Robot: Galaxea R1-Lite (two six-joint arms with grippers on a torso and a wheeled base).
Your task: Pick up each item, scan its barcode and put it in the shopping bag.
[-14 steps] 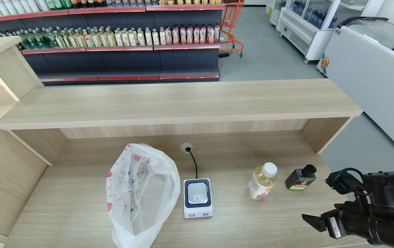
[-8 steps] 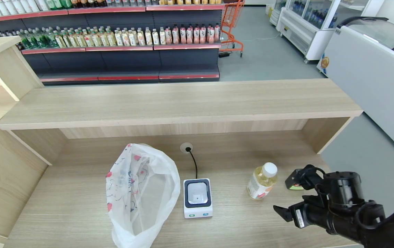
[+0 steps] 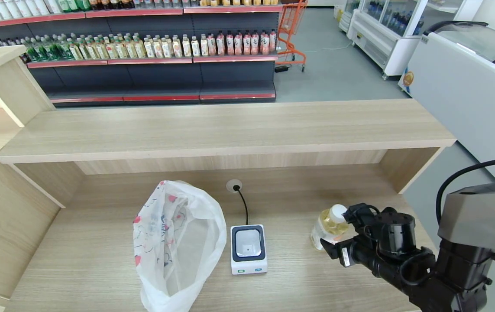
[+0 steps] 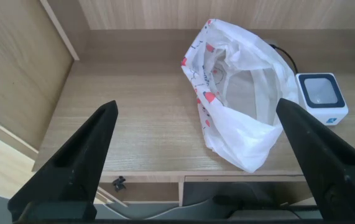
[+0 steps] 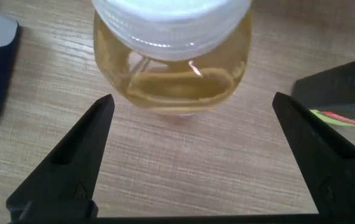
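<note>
A clear bottle of yellow liquid with a white cap stands on the wooden counter, right of the scanner. My right gripper is open at the bottle, one finger on each side. In the right wrist view the bottle sits between the open fingers, not gripped. A small black item with a green and red label lies just beside it. The white patterned shopping bag stands open, left of the scanner. My left gripper hangs open over the counter's near edge, by the bag.
A raised wooden shelf runs along the back of the counter. The scanner's cable leads to a hole at the back. A wooden side wall closes the left end. Store shelves and freezers stand beyond.
My right arm has swung left and forward across the counter to the bottle, and now covers the black item in the head view. Bag, scanner and bottle have not moved.
</note>
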